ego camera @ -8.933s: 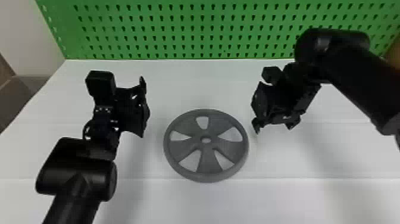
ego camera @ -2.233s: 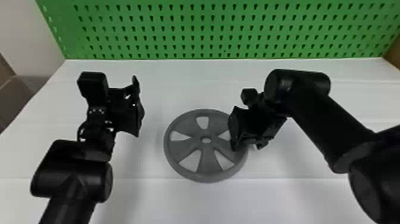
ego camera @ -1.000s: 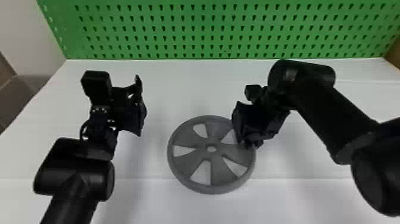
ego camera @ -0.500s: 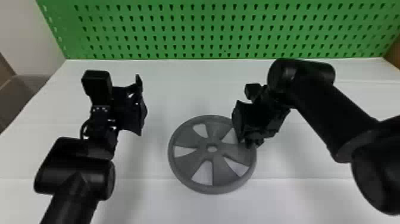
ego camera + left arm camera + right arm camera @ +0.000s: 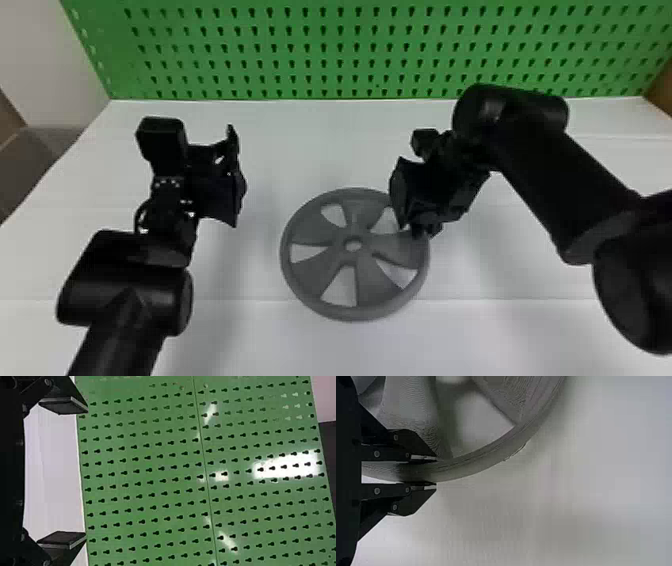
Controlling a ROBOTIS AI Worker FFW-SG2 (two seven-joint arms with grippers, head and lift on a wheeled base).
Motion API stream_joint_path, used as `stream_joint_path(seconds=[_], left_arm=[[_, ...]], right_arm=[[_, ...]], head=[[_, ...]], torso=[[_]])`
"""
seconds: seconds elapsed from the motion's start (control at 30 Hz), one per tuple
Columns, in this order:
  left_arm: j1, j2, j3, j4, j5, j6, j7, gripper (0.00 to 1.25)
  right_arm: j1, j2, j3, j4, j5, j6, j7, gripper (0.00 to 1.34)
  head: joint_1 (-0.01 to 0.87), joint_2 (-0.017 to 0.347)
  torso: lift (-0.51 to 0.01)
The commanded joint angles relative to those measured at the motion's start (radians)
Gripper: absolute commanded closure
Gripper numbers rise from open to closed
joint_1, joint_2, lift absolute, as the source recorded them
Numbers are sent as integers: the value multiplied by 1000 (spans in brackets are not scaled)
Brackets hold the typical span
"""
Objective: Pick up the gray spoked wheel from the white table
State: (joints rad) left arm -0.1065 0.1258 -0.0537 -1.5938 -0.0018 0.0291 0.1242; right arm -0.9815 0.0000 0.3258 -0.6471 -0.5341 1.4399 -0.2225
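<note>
In the head view the gray spoked wheel (image 5: 320,230) lies face up at the middle of the white table (image 5: 310,145). My right gripper (image 5: 417,227) is at the wheel's right rim. The right wrist view has the rim of the wheel (image 5: 482,457) between the two black fingers of my right gripper (image 5: 421,471), one on each side and closed against it. My left gripper (image 5: 237,177) is parked left of the wheel, apart from it. In the left wrist view my left gripper (image 5: 63,473) has its fingers wide apart, nothing between them.
A green perforated board (image 5: 340,50) stands along the table's back edge, behind both arms. White table surface extends between the left gripper and the wheel, and in front of the wheel.
Since the earliest frame my right gripper has moved left and closed on the wheel's rim. The wheel has shifted slightly right and toward the front. The left arm has hardly moved.
</note>
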Motion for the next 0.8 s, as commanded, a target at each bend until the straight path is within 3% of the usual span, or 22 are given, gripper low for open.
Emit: stream_joint_path(seconds=[0.0,0.27,0.57,0.77], left_arm=[[5,0,5,0,0,-3,0,159],[15,0,11,-2,3,-8,0,159],[19,2,14,-3,6,-11,0,159],[22,2,15,-5,11,-15,0,159]], right_arm=[[4,1,-50,-91,32,45,0,1111],[52,1,-177,-307,65,108,0,1111],[113,1,-240,-565,68,128,0,1130],[181,-8,-229,-753,85,31,2,1130]], head=[[773,66],[773,66],[773,66],[773,66]], torso=[[-81],[-81],[-81],[-81]])
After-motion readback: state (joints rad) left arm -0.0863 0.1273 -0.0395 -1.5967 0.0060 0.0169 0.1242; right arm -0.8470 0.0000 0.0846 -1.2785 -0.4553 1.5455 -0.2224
